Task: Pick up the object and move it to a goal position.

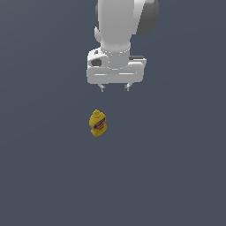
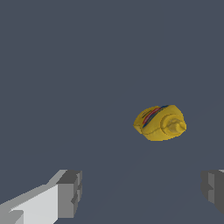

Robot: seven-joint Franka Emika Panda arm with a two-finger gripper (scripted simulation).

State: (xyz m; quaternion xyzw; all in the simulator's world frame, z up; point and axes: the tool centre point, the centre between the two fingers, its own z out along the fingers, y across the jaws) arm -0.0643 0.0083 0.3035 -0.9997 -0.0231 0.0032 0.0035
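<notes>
The white two-fingered gripper [image 1: 114, 88] hangs high with its jaws spread wide and nothing between them, well apart from the small yellow squeeze bottle with the pointed cap and red-and-blue label [image 1: 98, 123]. That bottle stands upright on the flat dark grey floor [image 1: 176, 176], below the gripper and a little toward the exterior view's left. In the wrist view the bottle [image 2: 160, 123] is seen from above, cap toward the camera, not yet between the grey finger pads [image 2: 70, 192]. The risk from here, I judge, is a descent without first centring: one finger could strike the cap or shoulder and tip the bottle, or the jaws could close off-centre and squeeze it out sideways
</notes>
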